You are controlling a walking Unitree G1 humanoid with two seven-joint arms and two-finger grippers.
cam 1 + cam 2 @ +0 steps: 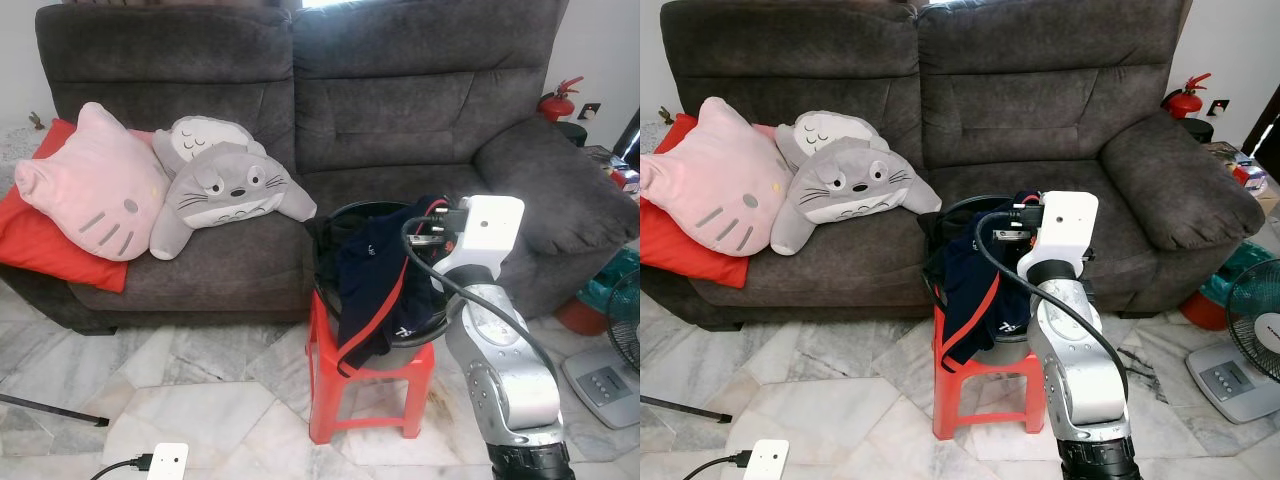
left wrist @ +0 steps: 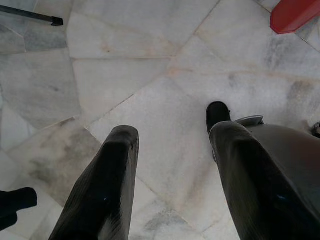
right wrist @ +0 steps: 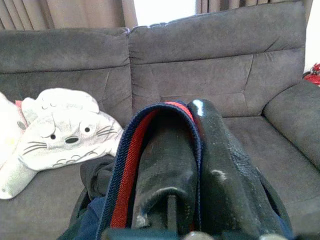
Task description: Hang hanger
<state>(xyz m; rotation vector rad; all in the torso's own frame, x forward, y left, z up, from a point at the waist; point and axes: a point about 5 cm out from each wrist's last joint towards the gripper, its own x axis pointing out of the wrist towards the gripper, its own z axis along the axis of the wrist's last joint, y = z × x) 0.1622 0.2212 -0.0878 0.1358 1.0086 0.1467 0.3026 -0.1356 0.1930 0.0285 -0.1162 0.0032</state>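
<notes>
The left gripper point(image 2: 170, 175) hangs open over the marble floor point(image 2: 150, 75). Between 1 and 2 o'clock from it, the right gripper point(image 3: 192, 150) pinches the navy garment point(image 1: 375, 275) draped over a black basket point(image 1: 425, 335) on the red stool point(image 1: 365, 385). No hanger can be made out.

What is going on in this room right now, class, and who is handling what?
The right gripper is reaching over a black basket of clothes on a red stool in front of the grey sofa. Its fingers are closed on the red-and-navy edge of a dark garment draped over the basket's rim. The left gripper hangs idle and open above the marble floor.
</notes>
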